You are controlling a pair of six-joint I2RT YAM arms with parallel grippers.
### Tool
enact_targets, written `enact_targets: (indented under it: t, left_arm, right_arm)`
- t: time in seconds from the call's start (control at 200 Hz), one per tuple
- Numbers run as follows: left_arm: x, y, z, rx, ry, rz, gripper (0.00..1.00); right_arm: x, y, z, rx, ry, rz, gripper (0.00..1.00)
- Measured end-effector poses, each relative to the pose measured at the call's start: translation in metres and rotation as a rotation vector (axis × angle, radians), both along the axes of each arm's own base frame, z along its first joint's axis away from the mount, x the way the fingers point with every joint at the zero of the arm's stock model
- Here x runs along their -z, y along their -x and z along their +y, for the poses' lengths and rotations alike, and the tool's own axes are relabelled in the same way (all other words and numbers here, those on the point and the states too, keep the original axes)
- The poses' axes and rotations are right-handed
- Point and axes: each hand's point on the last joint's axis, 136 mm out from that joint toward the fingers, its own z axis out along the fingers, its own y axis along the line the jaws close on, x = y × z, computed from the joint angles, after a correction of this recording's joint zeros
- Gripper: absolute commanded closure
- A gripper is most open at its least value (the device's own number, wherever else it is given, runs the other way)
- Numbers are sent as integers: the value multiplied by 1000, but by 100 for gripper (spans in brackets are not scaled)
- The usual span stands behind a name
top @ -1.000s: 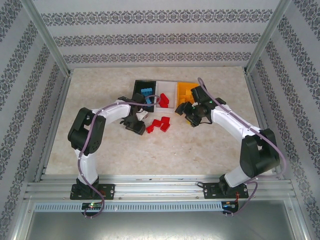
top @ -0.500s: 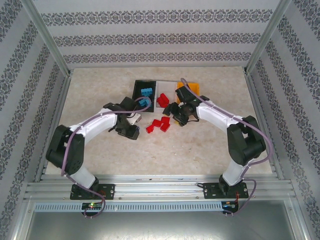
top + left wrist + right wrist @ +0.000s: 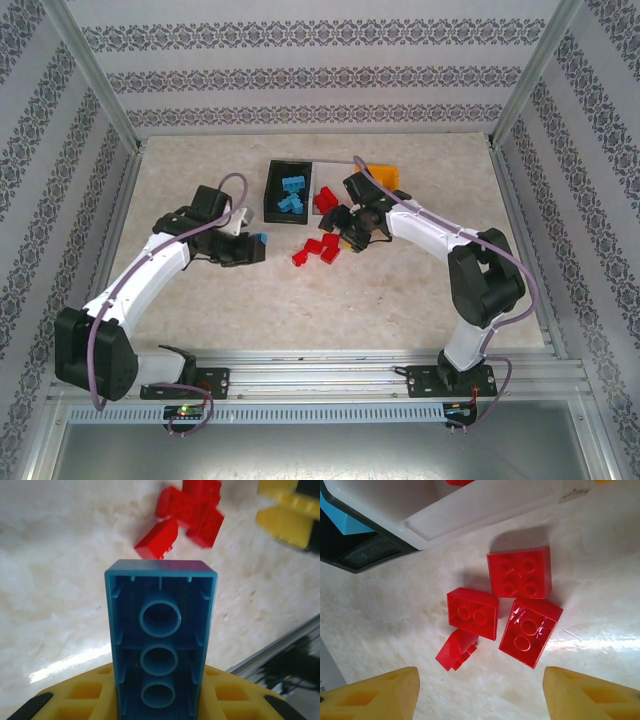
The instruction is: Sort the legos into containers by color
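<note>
My left gripper is clamped on one blue brick, whose hollow underside faces the wrist camera. I hold it over the table, off to the left of the black bin, where more blue bricks already lie. My right gripper hangs with its jaws spread wide and nothing between them. Just under it, four loose red bricks sit in a tight cluster on the table, close beside the white bin. Red pieces show inside that bin. The orange bin stands on the white bin's right, partly behind my right arm.
</note>
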Motion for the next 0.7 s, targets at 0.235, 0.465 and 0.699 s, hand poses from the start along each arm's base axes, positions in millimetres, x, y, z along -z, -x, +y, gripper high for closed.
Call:
enact_targets:
  t: [0.235, 0.465, 0.699]
  left_arm:
    - [-6, -35, -9, -60, 127, 60, 69]
    - [-21, -91, -21, -91, 210, 31, 69]
    - [-3, -142, -32, -111, 244, 55, 69]
  right_arm:
    - [-5, 19, -19, 19, -1, -2, 34]
    - [3, 31, -38, 47, 16, 30, 33]
    - [-4, 38, -47, 41, 30, 36, 33]
